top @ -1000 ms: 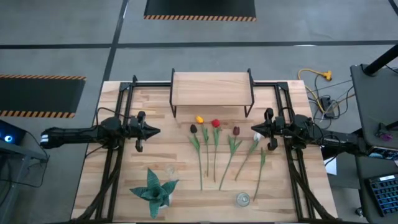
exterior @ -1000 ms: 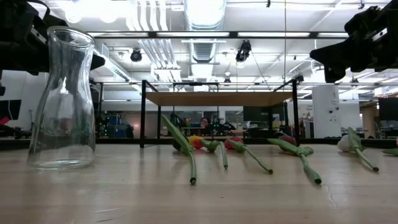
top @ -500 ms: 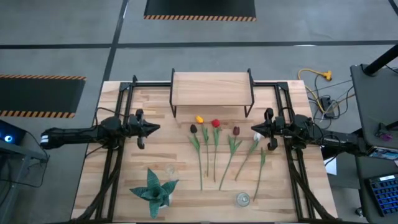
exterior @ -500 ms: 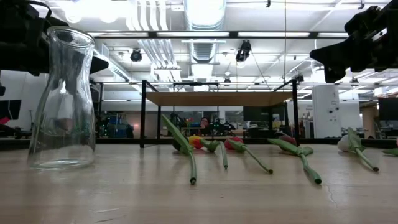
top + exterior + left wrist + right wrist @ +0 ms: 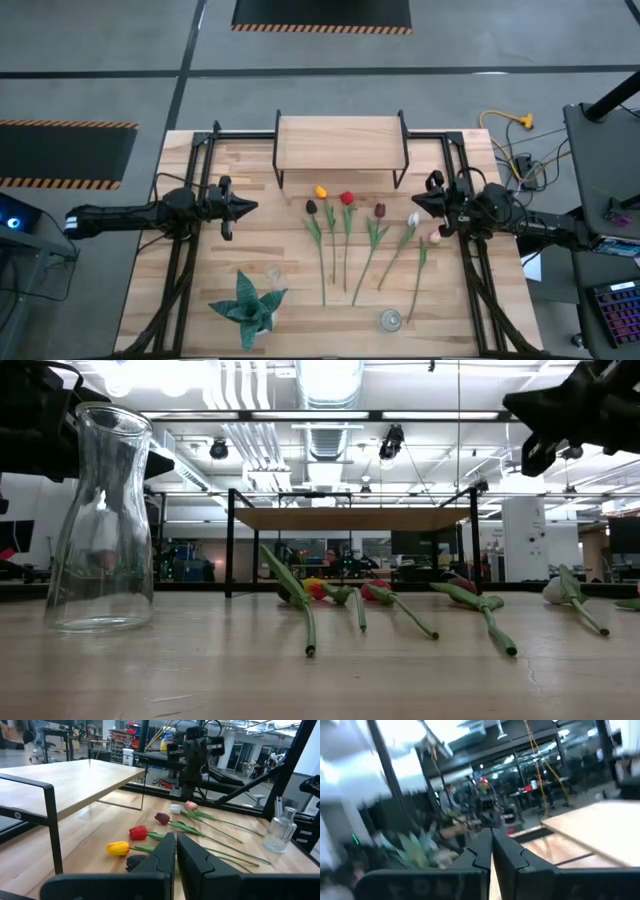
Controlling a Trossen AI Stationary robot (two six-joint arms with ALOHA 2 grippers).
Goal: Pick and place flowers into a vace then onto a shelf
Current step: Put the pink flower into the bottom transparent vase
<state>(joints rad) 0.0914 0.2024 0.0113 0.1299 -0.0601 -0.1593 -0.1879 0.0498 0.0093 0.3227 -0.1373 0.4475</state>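
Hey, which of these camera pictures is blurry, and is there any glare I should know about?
The right wrist view is smeared by motion blur, the right gripper sharp but the room streaked. The left wrist view is crisp on the tulips and shelf. In the low view, ceiling lights blow out white behind the glass vase. The high view is evenly lit, without harsh shadows.

Six tulips flat on the planks — heads toward the empty light-wood shelf.
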